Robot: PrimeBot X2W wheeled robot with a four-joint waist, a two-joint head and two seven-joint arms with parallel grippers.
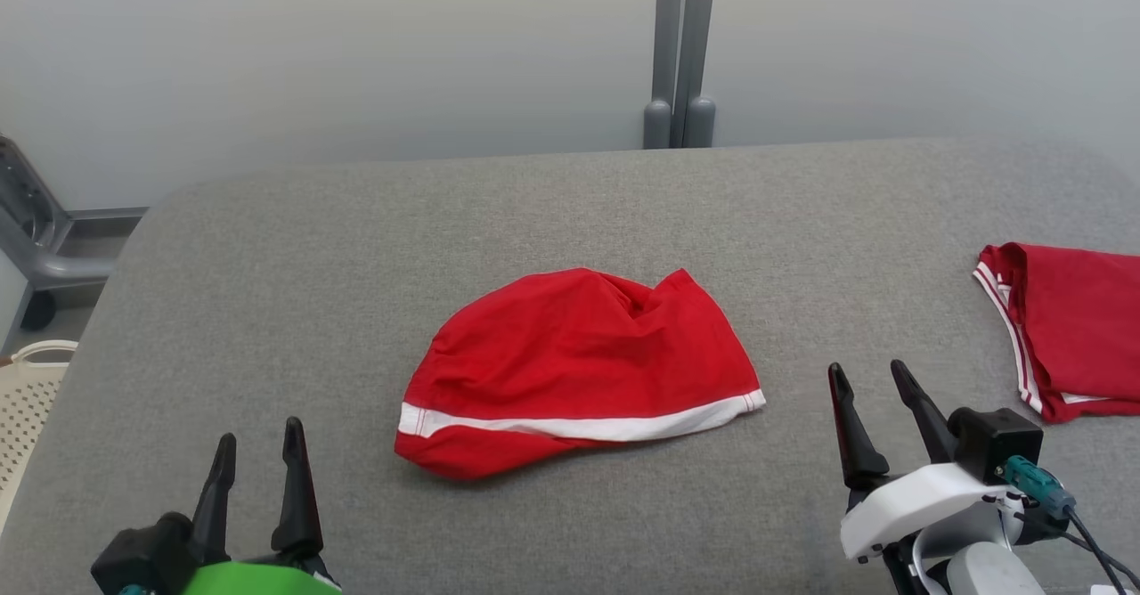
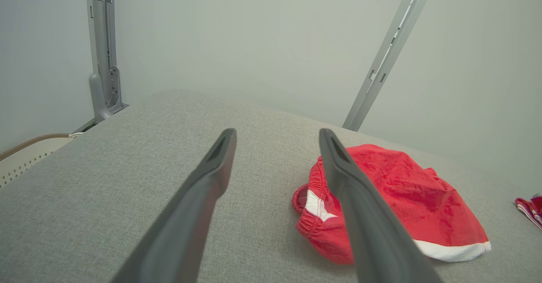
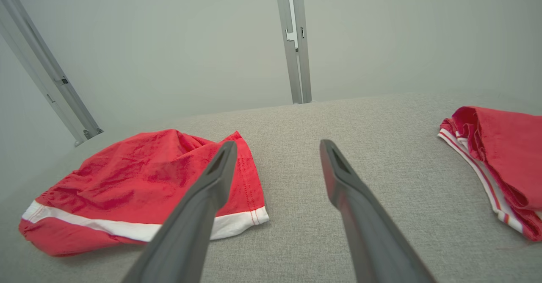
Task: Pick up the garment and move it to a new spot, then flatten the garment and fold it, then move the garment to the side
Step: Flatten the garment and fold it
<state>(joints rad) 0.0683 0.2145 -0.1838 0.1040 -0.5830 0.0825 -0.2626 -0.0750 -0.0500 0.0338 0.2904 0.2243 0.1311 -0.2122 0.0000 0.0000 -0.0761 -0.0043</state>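
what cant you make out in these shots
1. Second red garment, head view: cut off by the right edge, full shape unknown.
2. Pale basket, head view: cut by the left edge; contents hidden.
3. Middle garment, left wrist view: a finger of the left hand covers part of it.

Lab or test booth, not a home. Plain pale panels [image 1: 356, 43] close it in, joined by grey metal posts [image 1: 681, 43] with slots and brackets. One big table [image 1: 267, 265] covered in grey cloth is the work surface. At the left stands a metal frame [image 1: 44, 256] on a wheel, with a cream perforated basket [image 1: 27, 390] near it. The left gripper [image 1: 259, 430] and right gripper [image 1: 866, 367] sit at the near edge. No other furniture in view, bare walls.
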